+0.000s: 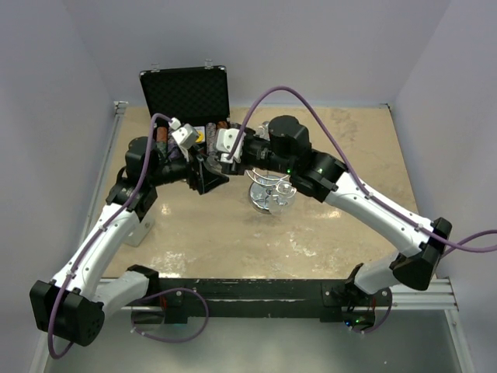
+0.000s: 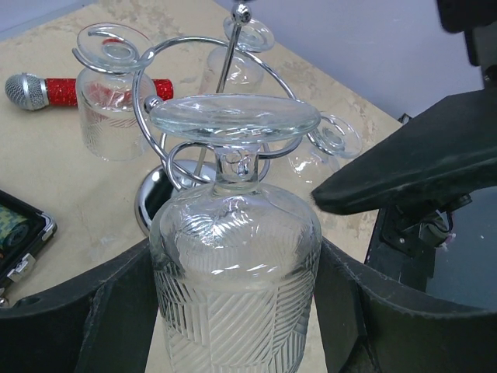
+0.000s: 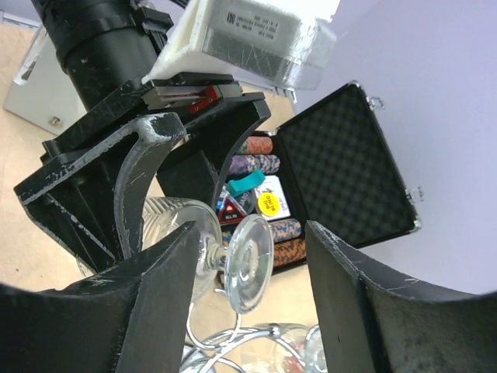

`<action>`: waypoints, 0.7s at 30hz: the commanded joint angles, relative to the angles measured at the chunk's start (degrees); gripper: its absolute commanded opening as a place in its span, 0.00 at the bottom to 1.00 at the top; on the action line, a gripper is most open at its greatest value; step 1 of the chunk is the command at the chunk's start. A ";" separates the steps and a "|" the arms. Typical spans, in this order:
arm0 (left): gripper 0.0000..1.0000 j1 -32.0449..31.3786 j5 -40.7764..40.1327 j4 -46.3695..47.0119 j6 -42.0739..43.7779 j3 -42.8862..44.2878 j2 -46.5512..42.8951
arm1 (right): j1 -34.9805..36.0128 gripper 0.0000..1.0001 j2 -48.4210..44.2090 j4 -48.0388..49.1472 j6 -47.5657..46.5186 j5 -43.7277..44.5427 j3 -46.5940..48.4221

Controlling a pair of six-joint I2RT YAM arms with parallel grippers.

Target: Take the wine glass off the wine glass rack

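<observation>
Chrome wine glass rack (image 2: 141, 101) stands mid-desk (image 1: 349, 225), other glasses (image 2: 109, 109) hanging from its loops, a red microphone (image 2: 70, 89) lying near it and an open black chip case (image 1: 186, 93) at far left. The left gripper's (image 2: 237, 303) jaws clamp the upside-down wine glass (image 2: 233, 256) by its bowl, stem clear of the loops. The right gripper's (image 3: 248, 233) jaws gape wide either side of its foot, touching nothing.
</observation>
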 commanded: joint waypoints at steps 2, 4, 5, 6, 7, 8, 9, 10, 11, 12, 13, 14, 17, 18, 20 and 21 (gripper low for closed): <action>0.29 0.19 1.82 7.45 -1.54 3.52 -2.00 | 0.51 0.57 1.30 6.58 5.54 3.42 -2.08; 0.29 0.19 1.73 7.54 -1.63 3.52 -2.00 | 0.51 0.55 1.65 8.07 6.77 5.01 -2.79; 0.29 0.19 1.73 7.62 -1.63 3.43 -2.00 | 0.51 0.52 1.92 8.69 7.30 5.62 -2.97; 0.29 0.19 1.73 7.71 -1.63 3.52 -2.00 | 0.51 0.49 2.18 9.31 7.83 6.15 -3.05; 0.29 0.19 1.82 7.71 -1.63 3.69 -2.09 | 0.68 0.47 2.36 9.57 8.18 6.50 -2.97; 0.29 0.19 1.90 7.71 -1.55 3.61 -2.09 | 0.60 0.43 2.71 9.92 8.62 6.77 -2.88; 0.29 0.19 1.99 7.71 -1.46 3.78 -2.01 | 0.59 0.40 2.97 10.19 8.88 7.03 -2.88; 0.29 0.19 2.17 7.71 -1.37 3.87 -1.92 | 0.59 0.35 3.23 10.54 9.41 7.64 -2.97; 0.29 0.19 2.25 7.71 -1.28 3.96 -1.83 | 0.68 0.27 3.50 10.98 9.93 8.52 -3.05; 0.29 0.19 2.43 7.62 -1.19 4.05 -1.74 | 0.60 0.18 3.76 11.59 10.38 9.31 -3.06; 0.31 0.19 2.34 7.45 -1.11 4.40 -1.65 | 0.68 0.07 3.94 11.77 10.64 10.10 -2.97; 0.36 0.19 2.00 7.10 -0.93 4.57 -1.57 | 0.60 0.00 4.11 12.12 10.90 10.89 -2.79; 0.54 0.19 0.86 6.39 0.29 5.71 -2.00 | 0.60 0.00 4.38 12.30 11.87 12.04 -2.27; 0.62 0.19 0.07 4.13 1.17 6.06 -2.35 | 0.59 0.00 4.55 12.30 12.74 12.04 -2.18; 0.73 0.19 -0.55 2.62 5.29 7.29 -3.66 | 0.59 0.00 4.99 11.78 14.50 11.26 -1.48; 0.79 0.19 -0.99 2.18 7.31 7.82 -4.72 | 0.59 0.00 5.08 11.69 15.64 10.56 -0.95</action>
